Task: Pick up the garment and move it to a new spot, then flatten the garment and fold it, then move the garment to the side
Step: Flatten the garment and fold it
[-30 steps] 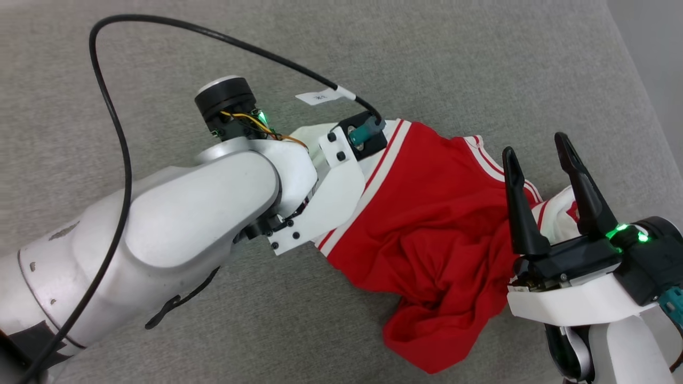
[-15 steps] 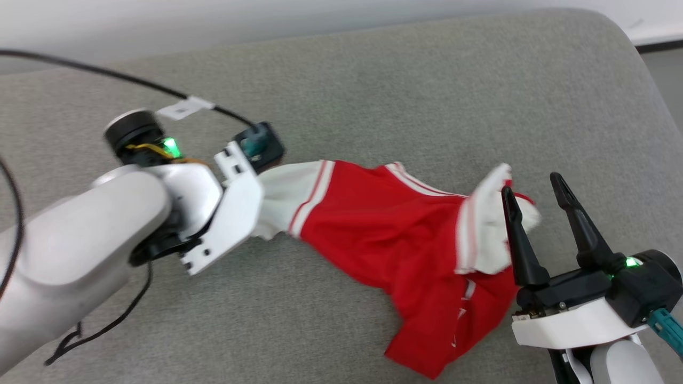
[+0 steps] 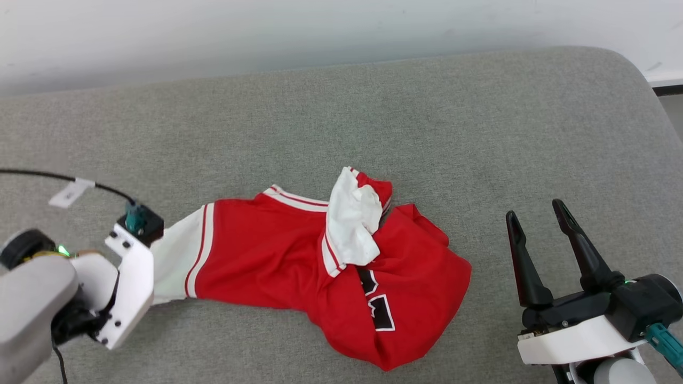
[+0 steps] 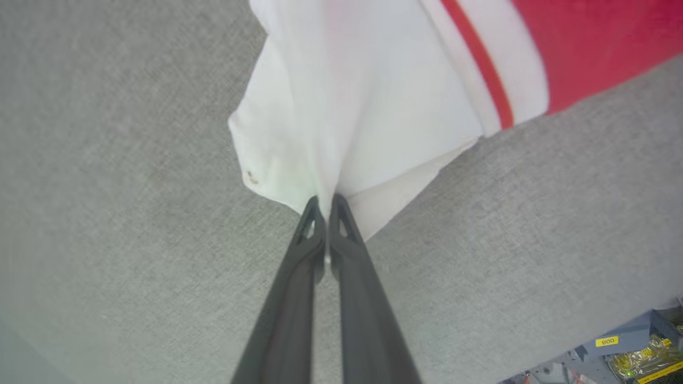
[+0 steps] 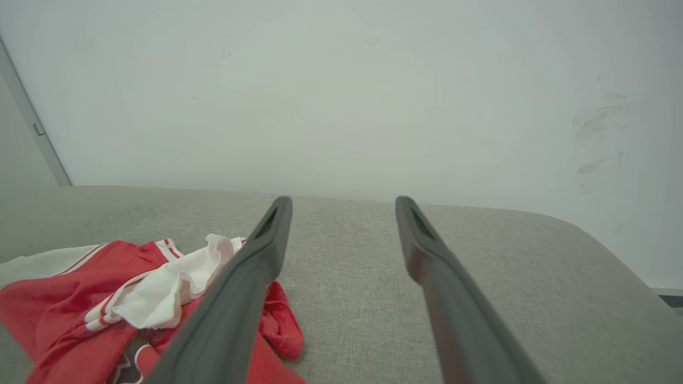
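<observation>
Left arm (image 3: 26, 304) is a chunky silver-grey tube ending in a white bracket (image 3: 130, 277) dotted with black screws. A black cable (image 3: 32, 173) with a white tag (image 3: 66, 194) runs into a teal plug (image 3: 134, 218), and a green light (image 3: 63, 249) glows beside a round black cap (image 3: 21, 245). The left pincer (image 4: 324, 200) and right pincer (image 3: 534, 209) both have long dark tapered fingers with slotted tips. The right one's base is a black block (image 3: 640, 306) on a white shell (image 3: 576, 341).

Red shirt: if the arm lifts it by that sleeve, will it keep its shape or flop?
Likely floppy: the shirt lies crumpled, one white sleeve flopped over its body. Probably light: the left gripper holds it by a thin pinch of sleeve. It may bunch rather than slide on the rough grey cushion.
</observation>
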{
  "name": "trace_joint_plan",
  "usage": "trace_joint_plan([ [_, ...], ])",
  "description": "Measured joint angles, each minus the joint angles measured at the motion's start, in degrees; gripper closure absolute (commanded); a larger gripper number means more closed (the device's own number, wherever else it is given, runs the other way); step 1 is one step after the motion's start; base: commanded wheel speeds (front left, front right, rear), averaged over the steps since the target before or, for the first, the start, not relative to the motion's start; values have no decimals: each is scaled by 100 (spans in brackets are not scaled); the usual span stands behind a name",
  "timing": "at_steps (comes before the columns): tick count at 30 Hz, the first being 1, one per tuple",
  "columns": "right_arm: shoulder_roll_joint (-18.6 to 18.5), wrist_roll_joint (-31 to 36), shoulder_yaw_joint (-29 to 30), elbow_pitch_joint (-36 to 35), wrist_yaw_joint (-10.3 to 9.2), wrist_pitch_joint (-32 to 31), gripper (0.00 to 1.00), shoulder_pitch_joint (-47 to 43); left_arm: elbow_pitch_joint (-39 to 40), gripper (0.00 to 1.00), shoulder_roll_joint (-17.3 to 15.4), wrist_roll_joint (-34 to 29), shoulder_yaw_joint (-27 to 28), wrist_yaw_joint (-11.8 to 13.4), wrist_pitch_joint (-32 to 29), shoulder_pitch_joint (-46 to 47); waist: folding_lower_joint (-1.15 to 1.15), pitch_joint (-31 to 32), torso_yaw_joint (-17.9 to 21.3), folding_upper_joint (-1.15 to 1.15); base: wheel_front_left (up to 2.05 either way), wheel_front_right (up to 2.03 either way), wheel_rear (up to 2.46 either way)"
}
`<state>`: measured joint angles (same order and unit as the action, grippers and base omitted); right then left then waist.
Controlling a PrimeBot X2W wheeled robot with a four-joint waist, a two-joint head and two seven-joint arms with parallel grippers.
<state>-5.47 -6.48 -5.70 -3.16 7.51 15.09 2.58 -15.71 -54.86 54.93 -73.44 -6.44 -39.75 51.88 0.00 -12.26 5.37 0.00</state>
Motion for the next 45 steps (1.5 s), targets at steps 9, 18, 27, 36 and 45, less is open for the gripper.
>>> trace_joint_plan([
  [9,-131,3,37,118,0,0,0,-93,-641,0,424,51,121,118,855,-439,0,189,-99,0,0,0,0],
  [18,-415,144,119,-18,0,0,0,-48,-511,0,801,-624,780,1042,3498,-468,0,539,-400,0,0,0,0],
  [27,-1072,204,52,-214,0,0,0,964,-71,0,1160,-627,1671,2601,5391,-1323,0,684,-689,0,0,0,0],
  [36,-2035,-156,-1162,118,1,-977,0,2307,1053,0,1534,-1548,3255,3687,5482,-2538,0,547,-890,0,0,0,0],
  [45,-2891,-1740,-3323,446,1,-3341,0,3824,1717,0,2429,-2703,4691,3810,5482,-3935,0,325,-1067,0,0,0,0],
])
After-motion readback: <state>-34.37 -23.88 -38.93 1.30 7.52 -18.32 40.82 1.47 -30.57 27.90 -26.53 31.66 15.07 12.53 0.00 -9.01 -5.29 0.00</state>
